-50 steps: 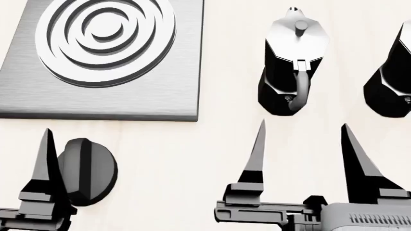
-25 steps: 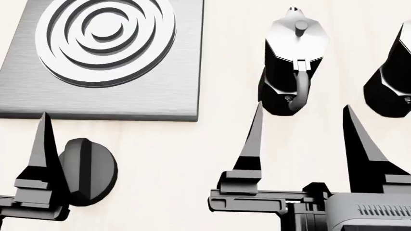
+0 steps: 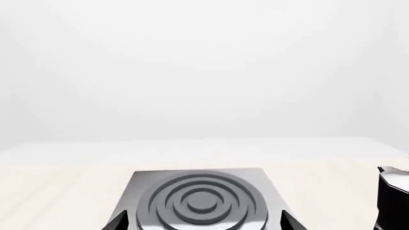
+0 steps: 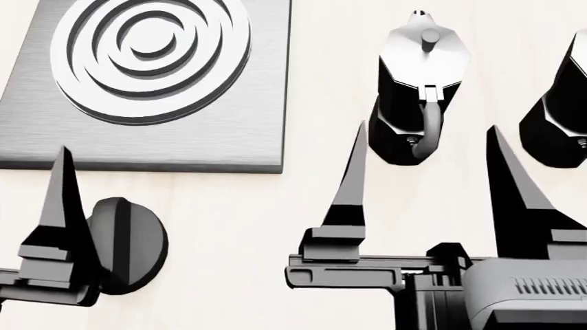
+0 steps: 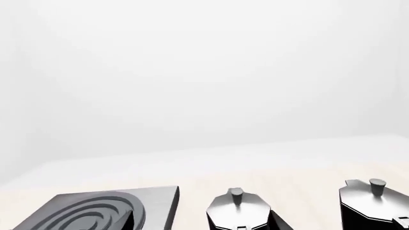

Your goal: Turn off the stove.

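Observation:
The stove (image 4: 147, 82) is a square brushed-grey plate with a ringed burner, at the head view's upper left. Its black round ridged knob (image 4: 128, 244) lies on the table just in front of the plate. My left gripper (image 3: 203, 225) is open, and the stove (image 3: 201, 201) shows between its wide-apart tips. In the head view only one of its fingers (image 4: 62, 206) shows, overlapping the knob's left edge. My right gripper (image 4: 427, 192) is open and empty, in front of the nearer moka pot (image 4: 417, 89).
A second moka pot (image 4: 559, 110) stands at the right edge. The right wrist view shows both pots (image 5: 240, 211) (image 5: 374, 203) and the stove's corner (image 5: 108, 208). The table is pale wood with a white wall behind.
Both grippers have moved forward, away from me. The right one has closed in on the nearer moka pot. The left finger has slid up along the knob's left side.

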Tool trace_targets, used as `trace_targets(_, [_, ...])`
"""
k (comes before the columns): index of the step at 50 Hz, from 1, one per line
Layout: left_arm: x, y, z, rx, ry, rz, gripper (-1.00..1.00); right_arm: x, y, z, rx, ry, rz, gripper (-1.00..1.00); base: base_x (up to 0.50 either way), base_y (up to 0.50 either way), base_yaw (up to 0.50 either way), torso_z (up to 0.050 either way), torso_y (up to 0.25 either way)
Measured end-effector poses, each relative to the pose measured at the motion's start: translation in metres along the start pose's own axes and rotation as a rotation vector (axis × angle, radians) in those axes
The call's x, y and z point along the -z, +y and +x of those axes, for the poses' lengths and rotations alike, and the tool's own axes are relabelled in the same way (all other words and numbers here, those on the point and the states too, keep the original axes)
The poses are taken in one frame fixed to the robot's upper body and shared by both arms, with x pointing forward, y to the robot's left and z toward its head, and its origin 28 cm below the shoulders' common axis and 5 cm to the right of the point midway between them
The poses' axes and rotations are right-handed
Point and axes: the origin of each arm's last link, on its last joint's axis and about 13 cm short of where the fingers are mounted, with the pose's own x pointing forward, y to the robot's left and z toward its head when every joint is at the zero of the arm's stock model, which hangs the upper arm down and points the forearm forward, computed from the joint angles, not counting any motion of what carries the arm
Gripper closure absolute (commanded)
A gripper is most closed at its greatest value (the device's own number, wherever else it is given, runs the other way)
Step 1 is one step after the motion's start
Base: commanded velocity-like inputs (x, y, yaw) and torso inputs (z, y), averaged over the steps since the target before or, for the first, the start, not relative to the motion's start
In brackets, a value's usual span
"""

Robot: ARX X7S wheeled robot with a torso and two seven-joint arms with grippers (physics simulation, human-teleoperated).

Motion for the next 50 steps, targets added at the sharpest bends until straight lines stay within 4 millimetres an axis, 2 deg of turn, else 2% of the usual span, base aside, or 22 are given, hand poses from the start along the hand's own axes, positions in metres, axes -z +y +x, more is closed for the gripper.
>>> trace_targets(24, [-0.011,-0.002,0.003,0.011,-0.029,0.001,-1.0,-0.012,0.005,0.004,-0.014,-0.033,0.017,-1.0,0.0,0.0,0.0,0.0,0.0])
trace_targets(50, [-0.031,-0.003,0.005,0.022,-0.08,0.003,-1.0,-0.027,0.007,0.006,-0.023,-0.069,0.026,-1.0,0.0,0.0,0.0,0.0,0.0])
